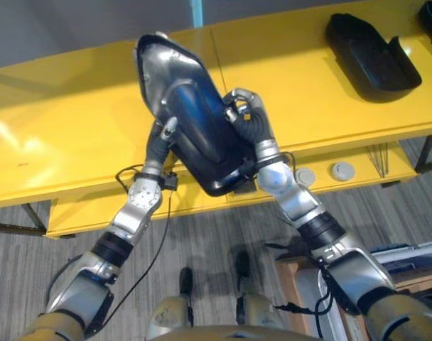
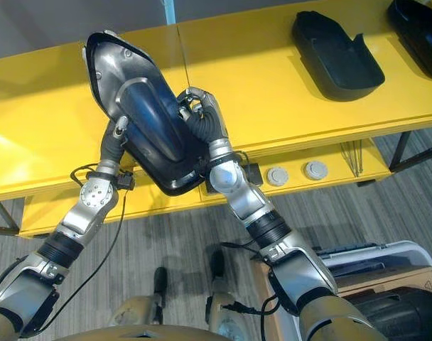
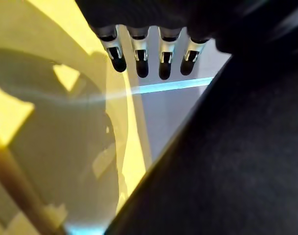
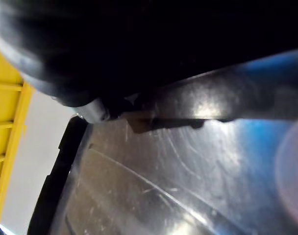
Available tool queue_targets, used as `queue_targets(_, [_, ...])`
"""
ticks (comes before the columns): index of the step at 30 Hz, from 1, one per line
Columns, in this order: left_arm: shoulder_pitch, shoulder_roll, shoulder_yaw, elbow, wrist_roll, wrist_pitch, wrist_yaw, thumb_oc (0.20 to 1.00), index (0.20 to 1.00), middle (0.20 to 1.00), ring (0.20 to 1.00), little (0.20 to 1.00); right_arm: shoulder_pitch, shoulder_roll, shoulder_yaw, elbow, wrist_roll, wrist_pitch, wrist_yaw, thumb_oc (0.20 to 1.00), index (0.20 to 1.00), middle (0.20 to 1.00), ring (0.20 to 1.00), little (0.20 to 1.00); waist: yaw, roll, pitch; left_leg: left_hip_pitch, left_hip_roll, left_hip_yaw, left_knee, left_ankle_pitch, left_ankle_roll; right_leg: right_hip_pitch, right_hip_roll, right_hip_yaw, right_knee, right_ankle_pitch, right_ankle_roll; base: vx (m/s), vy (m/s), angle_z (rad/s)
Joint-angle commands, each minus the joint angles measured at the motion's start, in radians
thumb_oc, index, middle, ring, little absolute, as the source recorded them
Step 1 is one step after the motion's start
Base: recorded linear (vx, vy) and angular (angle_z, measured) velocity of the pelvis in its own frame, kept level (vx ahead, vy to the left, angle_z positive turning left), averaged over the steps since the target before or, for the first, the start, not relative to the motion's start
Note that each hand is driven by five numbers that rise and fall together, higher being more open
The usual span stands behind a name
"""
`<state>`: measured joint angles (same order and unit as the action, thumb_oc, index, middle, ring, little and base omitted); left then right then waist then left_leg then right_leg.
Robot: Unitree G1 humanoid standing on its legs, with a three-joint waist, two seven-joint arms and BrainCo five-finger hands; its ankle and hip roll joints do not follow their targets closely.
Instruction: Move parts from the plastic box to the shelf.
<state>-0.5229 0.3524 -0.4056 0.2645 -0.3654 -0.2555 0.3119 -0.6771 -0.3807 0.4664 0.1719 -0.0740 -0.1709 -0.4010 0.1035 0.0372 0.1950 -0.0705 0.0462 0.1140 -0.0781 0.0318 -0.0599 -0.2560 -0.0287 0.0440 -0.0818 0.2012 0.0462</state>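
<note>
Your right hand (image 1: 246,108) has its fingers curled over the near edge of the black moulded part (image 1: 191,121), gripping it from the right side. Your left hand (image 1: 163,136) sits under the part's opposite flank; in the left wrist view its fingers (image 3: 139,62) run straight and side by side along the dark surface, so it props the part rather than grips it. Between the two hands the part is tilted, its glossy far end raised above the yellow shelf (image 1: 74,128) and its near end overhanging the shelf's front edge, above the floor.

The risk, as I judge it, is that only one hand truly clamps. If you open the right hand before the part's weight rests on the shelf, the glossy shell could slide off the flat left fingers and tip back toward you. Lowering it too near the front edge could have the same result.

Well off to the right of your right hand lies another black part (image 1: 372,55) on the shelf, leaving room to set this one down.
</note>
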Motion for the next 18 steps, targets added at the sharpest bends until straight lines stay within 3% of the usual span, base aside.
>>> queue_targets(1, [-0.213, -0.011, -0.065, 0.074, -0.061, -0.033, -0.023, 1.000, 1.000, 1.000, 1.000, 1.000, -0.167, 0.089, 0.039, -0.132, 0.036, -0.088, 0.036, 0.200, 0.200, 0.200, 0.200, 0.200, 0.016, 0.007, 0.006, 0.043, 0.035, -0.028, 0.016, -0.085, -0.035, 0.106, -0.043, 0.022, 0.158, -0.309, 0.108, 0.00, 0.021, -0.07])
queue_targets(3, [-0.258, -0.023, -0.079, 0.111, -0.081, -0.031, -0.019, 1.000, 1.000, 1.000, 1.000, 1.000, -0.179, 0.100, 0.055, -0.134, 0.051, -0.090, 0.042, 0.200, 0.200, 0.200, 0.200, 0.200, 0.009, 0.008, 0.010, 0.043, 0.036, -0.022, 0.014, -0.085, -0.035, 0.102, -0.043, 0.026, 0.159, -0.307, 0.110, -0.01, 0.028, -0.10])
queue_targets(4, [-0.281, -0.027, -0.086, 0.130, -0.083, -0.030, -0.020, 0.592, 0.592, 0.592, 0.592, 0.592, -0.185, 0.112, 0.067, -0.137, 0.065, -0.096, 0.050, 0.200, 0.200, 0.200, 0.200, 0.200, 0.003, 0.009, 0.013, 0.044, 0.037, -0.017, 0.013, -0.084, -0.036, 0.097, -0.042, 0.029, 0.161, -0.305, 0.112, -0.02, 0.020, -0.14])
queue_targets(5, [-0.281, -0.027, -0.086, 0.131, -0.083, -0.031, -0.020, 0.316, 0.316, 0.316, 0.316, 0.316, -0.185, 0.112, 0.067, -0.137, 0.065, -0.096, 0.050, 0.200, 0.200, 0.200, 0.200, 0.200, 0.003, 0.009, 0.013, 0.044, 0.037, -0.017, 0.013, -0.084, -0.036, 0.096, -0.042, 0.029, 0.161, -0.305, 0.112, -0.02, 0.013, -0.17])
queue_targets(6, [-0.299, -0.027, -0.096, 0.139, -0.084, -0.029, -0.028, 0.200, 0.200, 0.200, 0.200, 0.200, -0.190, 0.115, 0.069, -0.142, 0.072, -0.099, 0.055, 0.200, 0.200, 0.200, 0.200, 0.200, 0.000, 0.010, 0.014, 0.043, 0.036, -0.015, 0.013, -0.083, -0.036, 0.095, -0.042, 0.031, 0.161, -0.304, 0.113, -0.01, 0.009, -0.14])
queue_targets(9, [-0.321, -0.006, -0.117, 0.127, -0.087, -0.030, -0.068, 0.200, 0.200, 0.200, 0.200, 0.200, -0.188, 0.128, 0.079, -0.161, 0.108, -0.110, 0.082, 0.200, 0.200, 0.200, 0.200, 0.200, -0.009, 0.012, 0.018, 0.048, 0.037, -0.006, 0.013, -0.084, -0.036, 0.094, -0.040, 0.037, 0.162, -0.303, 0.114, -0.01, 0.021, -0.06])
queue_targets(18, [-0.326, 0.006, -0.171, 0.096, -0.278, -0.041, -0.230, 0.200, 0.200, 0.200, 0.200, 0.200, -0.184, 0.166, 0.137, -0.191, 0.186, -0.134, 0.172, 0.200, 0.200, 0.200, 0.200, 0.200, -0.022, 0.012, 0.006, 0.078, 0.041, 0.022, 0.017, -0.096, -0.036, 0.108, -0.037, 0.057, 0.170, -0.305, 0.116, 0.00, 0.012, -0.13])
